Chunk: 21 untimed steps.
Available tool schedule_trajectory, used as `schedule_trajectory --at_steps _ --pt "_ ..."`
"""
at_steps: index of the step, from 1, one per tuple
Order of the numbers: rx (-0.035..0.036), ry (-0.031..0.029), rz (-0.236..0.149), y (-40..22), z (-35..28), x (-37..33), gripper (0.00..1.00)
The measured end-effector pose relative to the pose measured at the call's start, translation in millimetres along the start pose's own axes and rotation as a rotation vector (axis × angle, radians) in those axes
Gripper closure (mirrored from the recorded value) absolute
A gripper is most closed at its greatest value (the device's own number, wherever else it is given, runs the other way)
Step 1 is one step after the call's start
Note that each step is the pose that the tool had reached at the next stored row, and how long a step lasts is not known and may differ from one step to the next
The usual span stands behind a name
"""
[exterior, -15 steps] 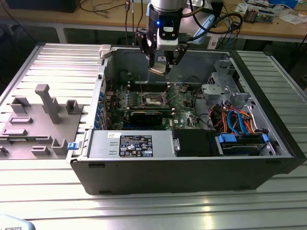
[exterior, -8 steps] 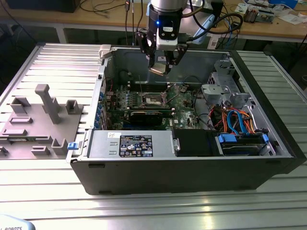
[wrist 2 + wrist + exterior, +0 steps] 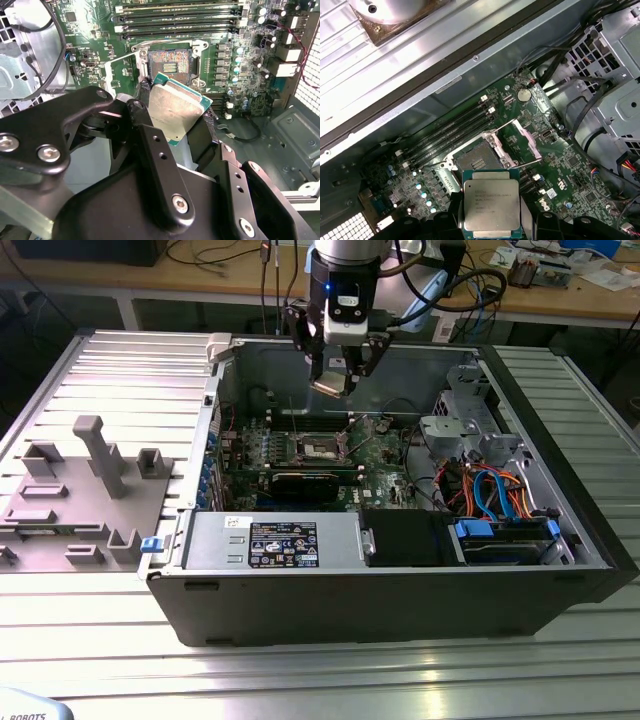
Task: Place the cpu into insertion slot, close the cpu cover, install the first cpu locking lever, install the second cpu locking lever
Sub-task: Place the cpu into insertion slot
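fingers (image 3: 202,137): clenched on two opposite edges of the cpu (image 3: 175,112), its metal top facing the wrist cameras.
cpu: held in the air over the board (image 3: 555,175), near the slot (image 3: 476,162), not seated.
slot: bare, mid-board inside the case (image 3: 380,605).
cover (image 3: 529,141): swung open beside the slot.
handling: likely light, stiff, delicate underneath; smooth top, so grip the edges only.

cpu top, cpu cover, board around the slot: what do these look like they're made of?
cpu: dull silver-grey lid with faint smears, likely plated metal, on a thin green substrate visible at the edges.
cpu cover: thin bright frame that glints, looks like stamped steel.
Board: glossy green laminate, probably fibreglass, with soldered parts on it.
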<state>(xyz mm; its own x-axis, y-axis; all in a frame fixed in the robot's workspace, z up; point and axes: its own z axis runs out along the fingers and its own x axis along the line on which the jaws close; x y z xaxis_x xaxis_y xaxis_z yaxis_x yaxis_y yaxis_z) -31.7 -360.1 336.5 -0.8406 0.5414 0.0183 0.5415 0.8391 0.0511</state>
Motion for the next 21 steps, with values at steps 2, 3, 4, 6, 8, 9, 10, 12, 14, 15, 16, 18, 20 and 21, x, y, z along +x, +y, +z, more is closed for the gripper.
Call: schedule_trajectory --at_steps 2,3,4,6,8,9,10,12,14,15,16,18,20,21 --pt "-0.0003 -0.0006 0.013 0.0 0.0 0.0 0.46" --pt "-0.0003 -0.0007 0.014 0.0 0.0 0.0 0.46" --pt "-0.0003 -0.0008 0.015 0.0 0.0 0.0 0.46" --pt "-0.0004 -0.0009 0.019 0.0 0.0 0.0 0.46" --pt "-0.0005 -0.0012 0.023 0.0 0.0 0.0 0.46" --pt "-0.0005 -0.0013 0.025 0.0 0.0 0.0 0.46" --pt "-0.0005 -0.0013 0.026 0.0 0.0 0.0 0.46" --pt "-0.0006 -0.0015 0.030 0.0 0.0 0.0 0.46" --pt "-0.0007 -0.0017 0.034 0.0 0.0 0.0 0.46" --pt "-0.0007 -0.0018 0.036 0.0 0.0 0.0 0.46" --pt "-0.0007 -0.0019 0.037 0.0 0.0 0.0 0.46" --pt "-0.0007 -0.0020 0.040 0.0 0.0 0.0 0.46" --pt "-0.0008 -0.0022 0.044 0.0 0.0 0.0 0.46" --pt "-0.0008 -0.0023 0.045 0.0 0.0 0.0 0.46"
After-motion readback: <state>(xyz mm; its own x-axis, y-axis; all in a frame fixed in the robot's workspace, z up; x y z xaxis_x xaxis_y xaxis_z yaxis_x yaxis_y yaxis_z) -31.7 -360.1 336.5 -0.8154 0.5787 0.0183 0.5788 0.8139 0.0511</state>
